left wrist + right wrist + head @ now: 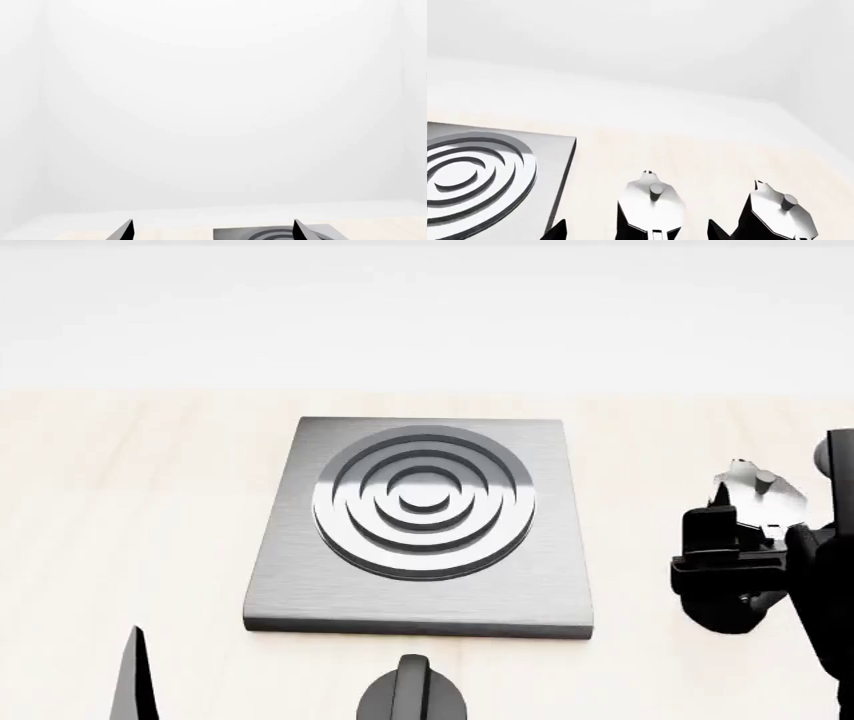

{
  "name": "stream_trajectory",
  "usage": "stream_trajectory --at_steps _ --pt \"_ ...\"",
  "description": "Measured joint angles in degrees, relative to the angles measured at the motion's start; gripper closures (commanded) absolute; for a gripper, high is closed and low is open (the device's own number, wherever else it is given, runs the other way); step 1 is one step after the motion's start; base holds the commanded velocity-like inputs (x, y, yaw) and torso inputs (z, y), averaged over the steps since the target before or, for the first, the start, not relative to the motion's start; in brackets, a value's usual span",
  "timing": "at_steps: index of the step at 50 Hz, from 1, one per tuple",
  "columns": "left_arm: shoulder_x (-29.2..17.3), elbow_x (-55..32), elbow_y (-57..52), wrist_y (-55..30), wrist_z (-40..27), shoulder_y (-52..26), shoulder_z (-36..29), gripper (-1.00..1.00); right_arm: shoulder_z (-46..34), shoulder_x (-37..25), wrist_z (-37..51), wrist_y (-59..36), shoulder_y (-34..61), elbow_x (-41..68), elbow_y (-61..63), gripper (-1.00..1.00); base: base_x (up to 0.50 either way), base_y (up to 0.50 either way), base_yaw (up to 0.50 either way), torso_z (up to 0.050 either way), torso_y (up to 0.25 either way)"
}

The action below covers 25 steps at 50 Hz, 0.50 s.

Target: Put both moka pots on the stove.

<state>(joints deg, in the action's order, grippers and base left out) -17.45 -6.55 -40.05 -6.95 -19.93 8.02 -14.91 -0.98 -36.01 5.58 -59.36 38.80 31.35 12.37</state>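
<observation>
Two pots side by side off the stove's right edge, well apart from the rings: near pot straight ahead between the right gripper fingertips, other pot just to its right. In head view only one silver lid showing behind the right arm, pot still on the table. Stove bare, nothing on it yet. Right jaws spread, not touching the pot. Left gripper jaws spread too, empty, aimed past the stove's edge. Likely rigid metal, fairly weighty, glossy facets prone to slip; best pinched across the narrow waist or at the handle, not the lid knob. Black knob near the stove's front edge.
</observation>
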Motion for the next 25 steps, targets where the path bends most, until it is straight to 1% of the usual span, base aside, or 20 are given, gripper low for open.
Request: stream_trajectory --at_steps 25 --pt "-0.52 -0.20 0.49 0.23 -0.60 -0.37 -1.05 -1.00 -5.54 0.69 -3.83 4.44 3.96 -3.48 -14.74 -1.00 0.00 0.00 0.00 0.000 0.000"
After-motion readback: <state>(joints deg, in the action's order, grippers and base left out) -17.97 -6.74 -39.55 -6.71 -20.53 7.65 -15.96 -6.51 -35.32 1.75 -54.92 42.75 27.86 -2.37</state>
